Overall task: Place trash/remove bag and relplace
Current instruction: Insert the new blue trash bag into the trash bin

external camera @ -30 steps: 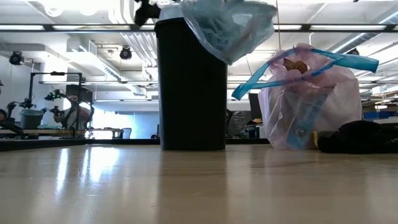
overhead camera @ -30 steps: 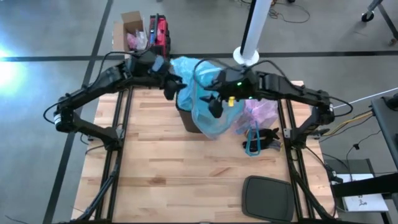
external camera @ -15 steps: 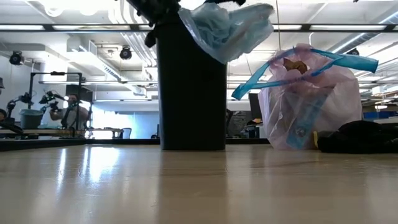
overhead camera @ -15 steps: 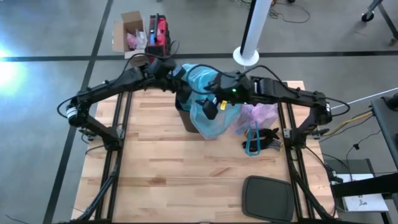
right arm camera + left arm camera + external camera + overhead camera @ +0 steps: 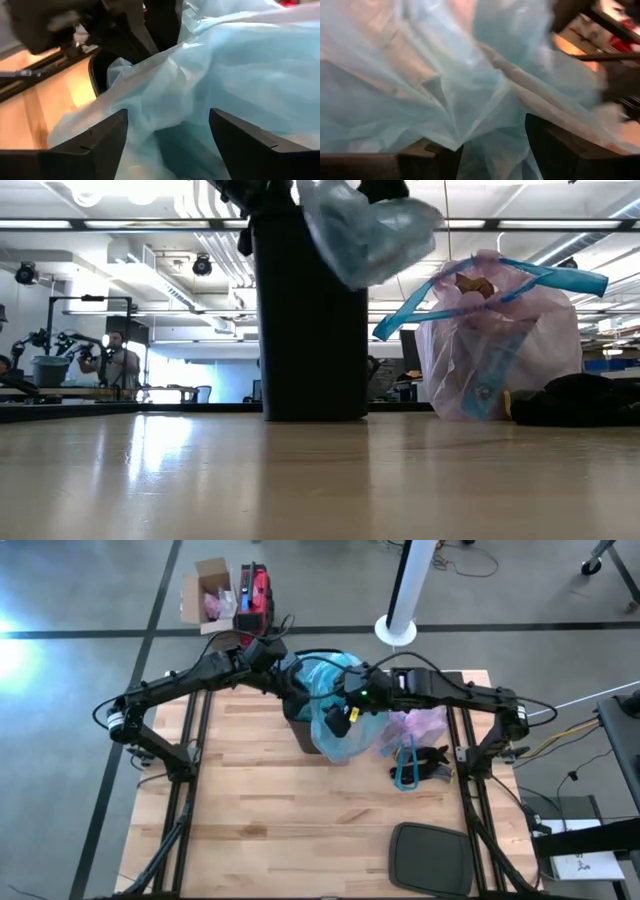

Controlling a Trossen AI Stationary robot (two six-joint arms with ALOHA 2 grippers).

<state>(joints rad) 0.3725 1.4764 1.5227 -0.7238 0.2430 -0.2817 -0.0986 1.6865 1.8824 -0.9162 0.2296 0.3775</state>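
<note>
A: Where does the bag sit?
B: The lavender-pink bag (image 5: 418,726) stands tied on the worktop (image 5: 300,830) just beside the black bin (image 5: 310,320), blue drawstring loops (image 5: 545,275) sticking out; a brown scrap of trash (image 5: 474,283) shows through its top. The rest of its contents cannot be made out

A: And the 2 claws?
B: Both are over the bin mouth, in the light-blue bag (image 5: 340,705) draped there. The left claw (image 5: 490,150) has its fingers apart with blue film bunched between them; whether it pinches is unclear. The right claw (image 5: 167,142) is spread wide, film lying across the gap

A: The bin's inside?
B: Hidden by plastic
</note>
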